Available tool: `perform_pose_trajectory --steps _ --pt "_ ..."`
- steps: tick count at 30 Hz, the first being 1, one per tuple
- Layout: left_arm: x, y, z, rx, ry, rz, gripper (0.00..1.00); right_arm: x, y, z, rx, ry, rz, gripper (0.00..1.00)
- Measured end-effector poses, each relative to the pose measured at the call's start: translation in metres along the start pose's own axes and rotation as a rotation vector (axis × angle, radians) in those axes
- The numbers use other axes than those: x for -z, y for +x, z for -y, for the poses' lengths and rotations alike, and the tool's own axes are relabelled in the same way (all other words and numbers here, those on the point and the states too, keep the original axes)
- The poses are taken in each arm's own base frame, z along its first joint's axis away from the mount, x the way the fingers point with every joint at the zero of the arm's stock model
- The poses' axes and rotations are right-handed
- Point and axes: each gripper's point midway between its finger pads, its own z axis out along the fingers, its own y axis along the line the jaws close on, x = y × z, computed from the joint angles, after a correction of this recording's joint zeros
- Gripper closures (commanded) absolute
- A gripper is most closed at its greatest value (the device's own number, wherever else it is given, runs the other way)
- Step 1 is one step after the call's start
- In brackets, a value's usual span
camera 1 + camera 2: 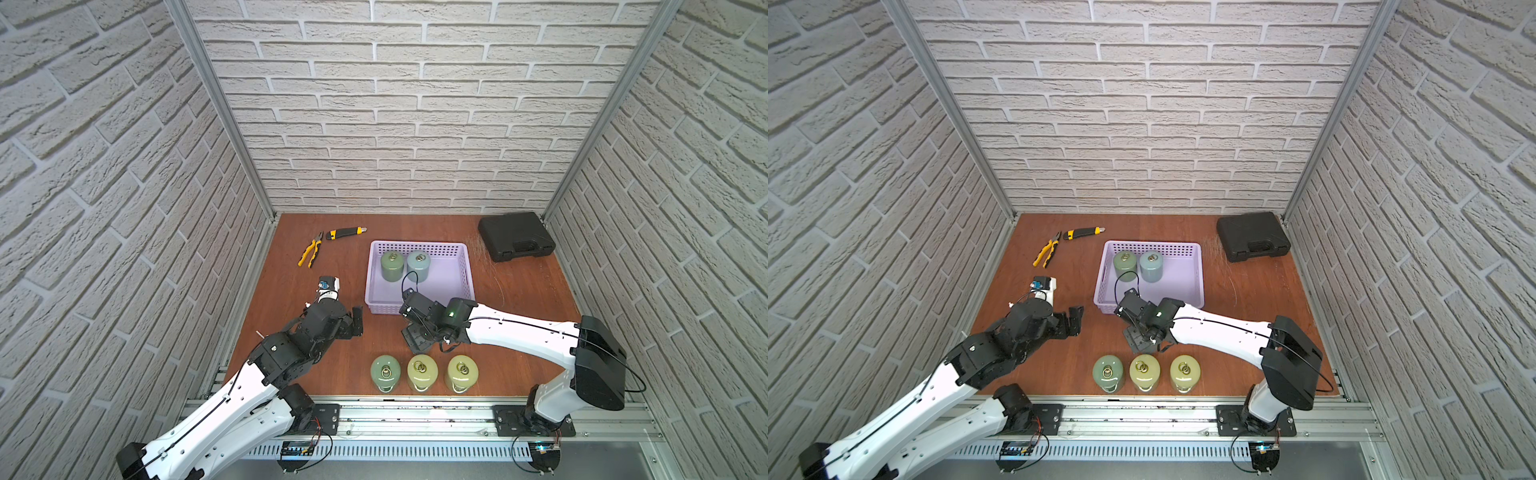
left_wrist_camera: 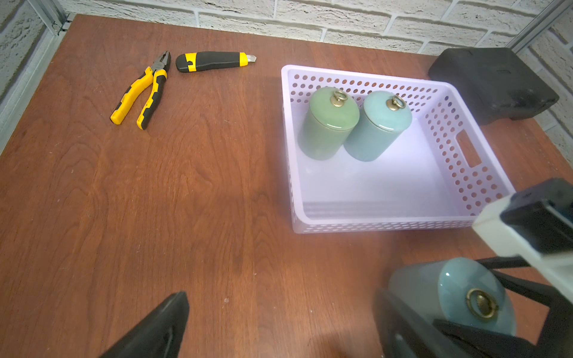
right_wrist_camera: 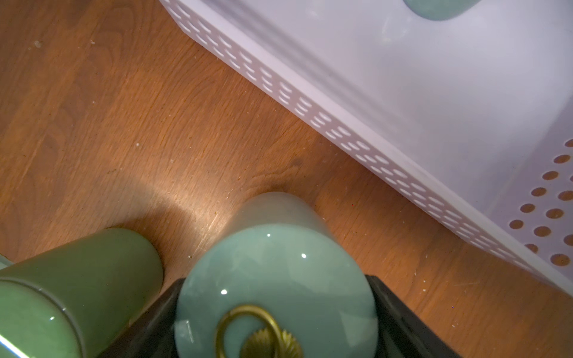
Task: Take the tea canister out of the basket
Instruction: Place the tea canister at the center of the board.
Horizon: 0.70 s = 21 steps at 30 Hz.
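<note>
The lavender basket stands mid-table with two tea canisters upright at its far left, a green one and a blue-grey one. Just in front of the basket's near wall, my right gripper is shut on a pale blue-green tea canister, with a black finger on each side of its lid. The arm hides that canister in both top views. My left gripper is open over bare wood, left of the basket.
Three canisters stand in a row near the front edge; a green canister is close beside the held one. Yellow pliers and a utility knife lie at the back left. A black case sits back right.
</note>
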Motion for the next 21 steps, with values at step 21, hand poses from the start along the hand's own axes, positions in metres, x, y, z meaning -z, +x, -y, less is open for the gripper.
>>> perform_pose_trajectory --steps 21 --pt "-0.001 0.001 0.0 -0.003 -0.003 -0.006 0.02 -0.016 0.008 -0.003 -0.014 -0.002 -0.024 0.51"
